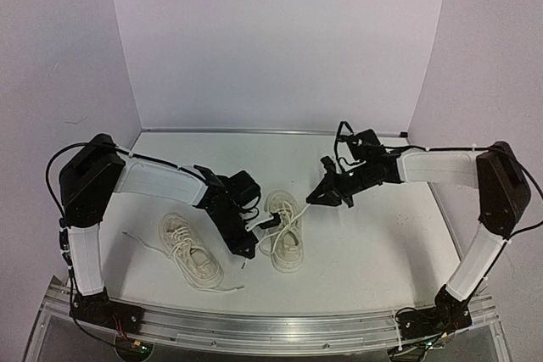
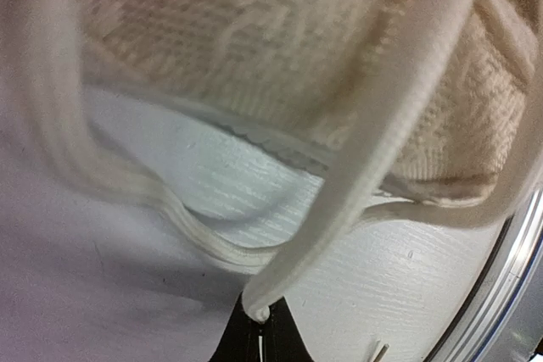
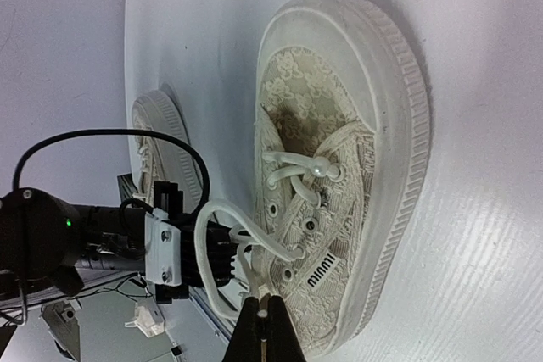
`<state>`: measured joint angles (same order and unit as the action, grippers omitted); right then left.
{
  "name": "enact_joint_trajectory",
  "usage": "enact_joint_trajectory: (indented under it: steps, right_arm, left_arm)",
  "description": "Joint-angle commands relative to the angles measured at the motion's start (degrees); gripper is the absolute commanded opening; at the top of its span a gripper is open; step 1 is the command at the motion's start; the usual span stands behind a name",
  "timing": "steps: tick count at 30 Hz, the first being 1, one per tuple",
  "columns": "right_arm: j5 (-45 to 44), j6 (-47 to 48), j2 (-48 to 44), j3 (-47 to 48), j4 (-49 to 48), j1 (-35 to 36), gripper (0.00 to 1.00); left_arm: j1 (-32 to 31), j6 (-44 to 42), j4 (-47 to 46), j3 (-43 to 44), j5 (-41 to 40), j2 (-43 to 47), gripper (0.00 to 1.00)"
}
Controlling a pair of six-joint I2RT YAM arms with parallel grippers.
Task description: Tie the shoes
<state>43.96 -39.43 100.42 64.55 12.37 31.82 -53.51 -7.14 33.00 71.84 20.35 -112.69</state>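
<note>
Two cream-white canvas sneakers lie on the white table: one at the left (image 1: 192, 252) with its laces trailing loose, one in the middle (image 1: 286, 232). My left gripper (image 1: 266, 223) is at the middle shoe's left side, shut on a white lace (image 2: 356, 184) that runs up past the shoe's fabric (image 2: 280, 48); its fingertips (image 2: 260, 334) show at the bottom edge. My right gripper (image 1: 314, 197) is just above the shoe's right side, shut (image 3: 264, 315) on the other white lace (image 3: 222, 218) of the same shoe (image 3: 356, 150).
The other shoe (image 3: 159, 146) and the left gripper body (image 3: 165, 247) show behind the middle shoe in the right wrist view. A metal rail (image 1: 271, 324) runs along the table's near edge. White walls (image 1: 280, 40) enclose the back and sides.
</note>
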Motion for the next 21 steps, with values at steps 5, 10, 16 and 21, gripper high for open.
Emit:
enact_joint_trajectory:
  steps: [5, 10, 16, 21]
  right_arm:
    - [-10.87, 10.64, -14.52, -2.7, 17.81, -10.26, 0.0]
    - [-21.07, 15.91, -18.49, -5.26, 26.76, -15.86, 0.0]
    - [-33.69, 19.63, -21.03, -6.11, 31.71, -21.2, 0.0]
    - [-42.46, 22.71, -20.07, -5.4, 33.45, -22.35, 0.0]
  left_arm:
    - [5.26, 9.64, 6.19, -3.32, -5.68, 12.65, 0.0]
    - [11.01, 13.93, 8.15, -5.06, -8.25, 17.39, 0.0]
    - [15.19, 14.92, 12.25, -4.96, -12.37, 17.27, 0.0]
    - [16.23, 13.61, 13.41, -4.42, -12.16, 13.86, 0.0]
